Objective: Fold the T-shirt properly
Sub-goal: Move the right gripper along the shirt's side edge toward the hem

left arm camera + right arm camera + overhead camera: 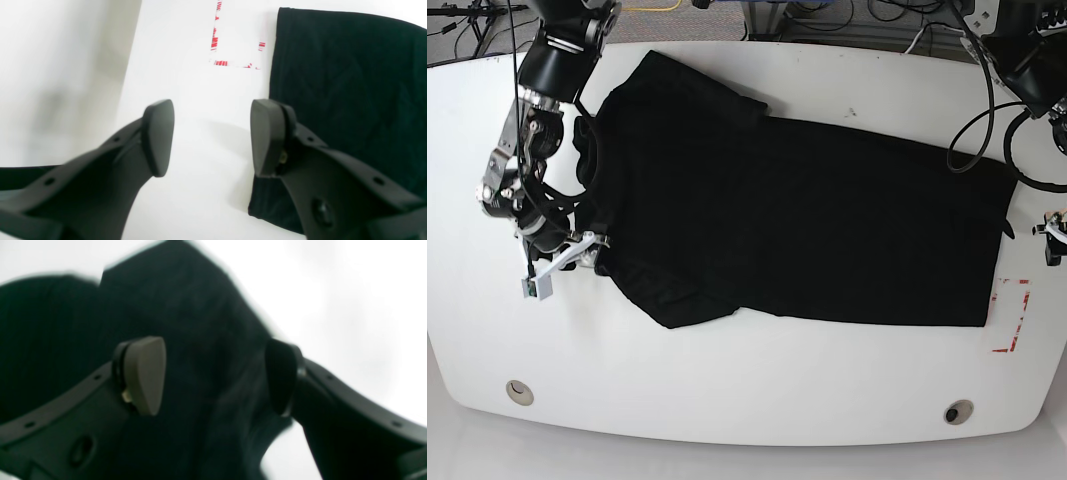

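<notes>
The black T-shirt (797,220) lies spread flat across the white table (757,390), collar end to the left and hem to the right. In the base view my right gripper (595,248) is at the shirt's left end, by the collar and sleeve. The right wrist view shows that gripper (215,376) open, with the blurred black T-shirt (186,306) under and between its fingers, nothing pinched. My left gripper (211,138) is open over bare table, just right of the T-shirt's hem edge (350,83). In the base view the left arm (1052,235) barely shows at the right edge.
A rectangle of red tape marks (1012,315) sits on the table right of the hem, also seen ahead of the left gripper as red tape marks (233,50). Two round holes (519,390) (958,411) are near the front edge. Cables (977,110) hang at the back right.
</notes>
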`<act>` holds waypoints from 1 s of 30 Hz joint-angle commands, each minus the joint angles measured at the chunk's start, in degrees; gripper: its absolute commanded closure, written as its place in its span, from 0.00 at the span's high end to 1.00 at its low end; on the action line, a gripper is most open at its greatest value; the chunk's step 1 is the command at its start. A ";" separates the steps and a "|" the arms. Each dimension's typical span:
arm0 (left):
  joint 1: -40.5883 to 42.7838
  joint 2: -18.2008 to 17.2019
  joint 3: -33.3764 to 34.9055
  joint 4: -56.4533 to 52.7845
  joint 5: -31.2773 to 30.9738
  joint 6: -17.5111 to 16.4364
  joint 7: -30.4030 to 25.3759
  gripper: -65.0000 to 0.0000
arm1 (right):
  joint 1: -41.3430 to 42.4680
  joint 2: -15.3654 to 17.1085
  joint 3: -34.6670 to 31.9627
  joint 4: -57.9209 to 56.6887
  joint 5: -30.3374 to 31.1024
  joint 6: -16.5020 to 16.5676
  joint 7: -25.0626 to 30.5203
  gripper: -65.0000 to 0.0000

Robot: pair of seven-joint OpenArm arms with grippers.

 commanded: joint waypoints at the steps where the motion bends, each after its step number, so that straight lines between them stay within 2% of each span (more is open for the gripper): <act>1: -0.06 -1.23 -0.14 1.17 -0.58 0.00 -1.26 0.53 | 3.70 1.95 -2.14 -2.98 -1.38 0.53 3.58 0.69; 10: 0.38 -1.14 -0.22 1.17 -0.58 0.00 -1.26 0.53 | 11.26 5.46 -12.60 -20.30 -7.18 0.53 15.19 0.69; 18: 1.26 -1.14 -0.31 1.17 -0.67 0.00 -1.35 0.53 | 16.36 6.08 -14.98 -35.86 -11.66 0.53 25.65 0.69; 23: 1.35 -1.05 -0.31 1.17 -0.67 0.00 -1.35 0.53 | 18.21 6.08 -14.98 -40.70 -14.21 0.62 28.64 0.69; 27: 1.35 -1.05 -0.31 0.99 -0.67 0.00 -1.35 0.53 | 18.30 5.55 -15.15 -40.70 -14.21 0.62 28.38 0.69; 30: 1.35 -1.05 -0.31 0.90 -0.67 0.00 -1.35 0.53 | 18.38 3.79 -15.24 -40.70 -14.65 1.32 28.29 0.69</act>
